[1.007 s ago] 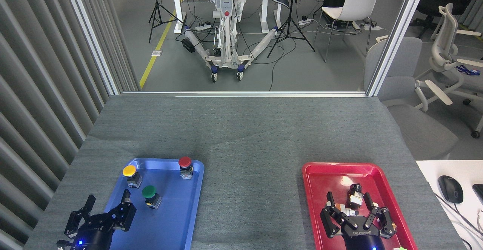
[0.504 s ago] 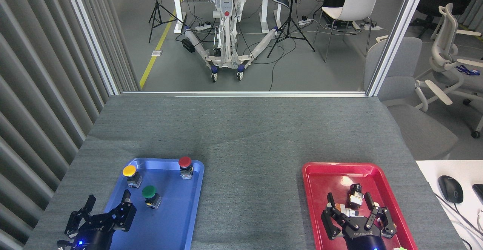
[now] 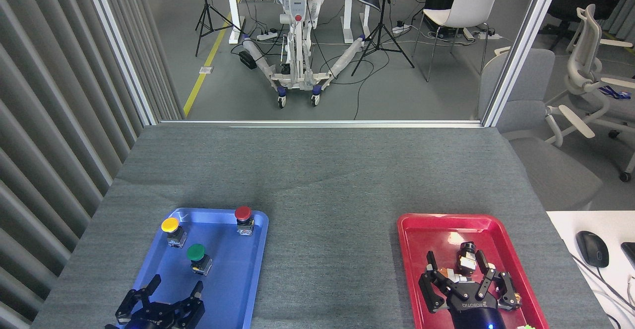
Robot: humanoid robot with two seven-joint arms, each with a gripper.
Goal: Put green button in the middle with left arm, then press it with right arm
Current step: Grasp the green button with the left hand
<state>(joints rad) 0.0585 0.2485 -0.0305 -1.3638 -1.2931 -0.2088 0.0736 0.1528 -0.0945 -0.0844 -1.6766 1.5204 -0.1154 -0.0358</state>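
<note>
Green button (image 3: pixel 197 254) stands upright inside the blue tray (image 3: pixel 233 279), on the left half of the tray floor, and nothing touches it. In the same tray, the yellow button (image 3: pixel 170 228) stands near the far left corner, just beyond the green one, and the red button (image 3: pixel 243 216) stands near the far right corner, well apart from both.

The left hand (image 3: pixel 172 296) is over the near end of the blue tray, on the near side of the green button and apart from it. Its fingers (image 3: pixel 152 285) are spread wide and hold nothing.

To the right of the blue tray lies the middle (image 3: pixel 330 249), a bare strip of grey worktop, and beyond this strip lies the red tray (image 3: pixel 412 230). The right hand (image 3: pixel 457 265) is over the red tray with its fingers spread. A small dark part (image 3: pixel 466 257) with a round top lies on the red tray floor between these fingertips; whether the fingers touch it I cannot tell.

A computer mouse (image 3: pixel 592 248) rests on a white desk, far to the right of the blue tray.
</note>
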